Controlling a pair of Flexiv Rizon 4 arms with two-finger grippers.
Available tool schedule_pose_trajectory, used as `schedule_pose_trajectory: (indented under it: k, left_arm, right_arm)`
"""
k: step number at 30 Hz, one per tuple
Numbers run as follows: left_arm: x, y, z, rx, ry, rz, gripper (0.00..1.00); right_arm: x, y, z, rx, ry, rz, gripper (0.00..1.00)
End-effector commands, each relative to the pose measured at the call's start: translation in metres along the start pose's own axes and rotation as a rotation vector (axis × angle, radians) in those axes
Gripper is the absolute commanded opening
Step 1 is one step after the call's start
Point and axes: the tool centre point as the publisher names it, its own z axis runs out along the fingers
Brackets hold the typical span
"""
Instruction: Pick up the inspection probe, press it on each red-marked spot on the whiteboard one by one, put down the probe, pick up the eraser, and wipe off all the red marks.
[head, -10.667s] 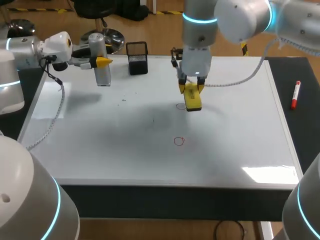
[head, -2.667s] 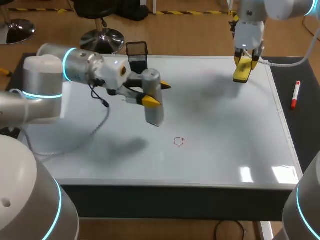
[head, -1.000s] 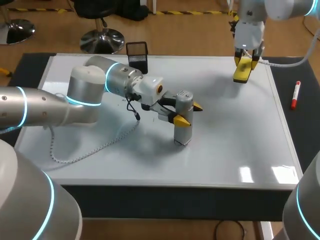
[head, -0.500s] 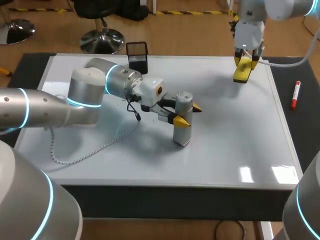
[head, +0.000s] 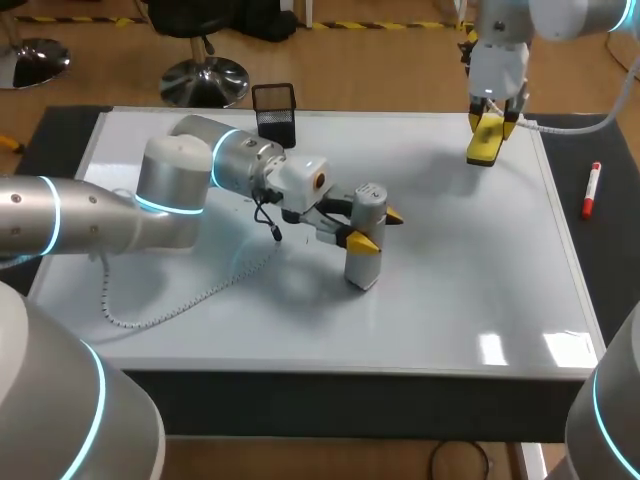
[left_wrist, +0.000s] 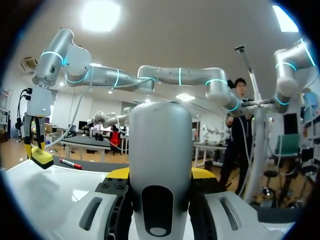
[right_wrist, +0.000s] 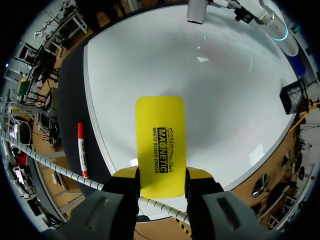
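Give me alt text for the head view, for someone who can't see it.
The left gripper holds the grey inspection probe upright, its lower end down at the middle of the whiteboard. The right gripper holds the yellow eraser over its far right corner; a red marker lies off the board's right edge.

The place looks like a robotics lab. Two grey arms with glowing blue rings, the left arm (head: 170, 190) and the right arm (head: 500, 40), stand over a table (head: 612, 260) topped by a flat whiteboard (head: 450, 280). The left holds a cylindrical probe (head: 365, 240), the right a yellow eraser (head: 485, 140). A red marker (head: 591, 190) lies just beside the board, and a mesh pen holder (head: 274, 115) stands at its far edge.
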Motion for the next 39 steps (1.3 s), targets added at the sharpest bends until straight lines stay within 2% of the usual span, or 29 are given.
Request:
schedule_pose_trajectory:
  k: [1, 17, 28, 39]
  left_arm:
    - [0.001, 0.003, 0.0, -0.003, 0.001, 0.004, 0.0]
    - [0.003, 0.0, 0.002, -0.011, 0.005, 0.013, 0.0]
    - [0.01, -0.027, -0.002, -0.011, 0.001, 0.058, 0.0]
    - [0.008, -0.037, -0.014, -0.01, -0.028, 0.076, 0.0]
  right_arm:
    - [0.0, 0.0, -0.001, 0.002, 0.003, -0.002, 0.0]
    - [0.0, 0.0, -0.001, 0.002, 0.003, -0.002, 0.0]
    - [0.0, 0.0, -0.001, 0.002, 0.003, -0.002, 0.0]
    - [0.0, 0.0, -0.001, 0.002, 0.003, -0.002, 0.0]
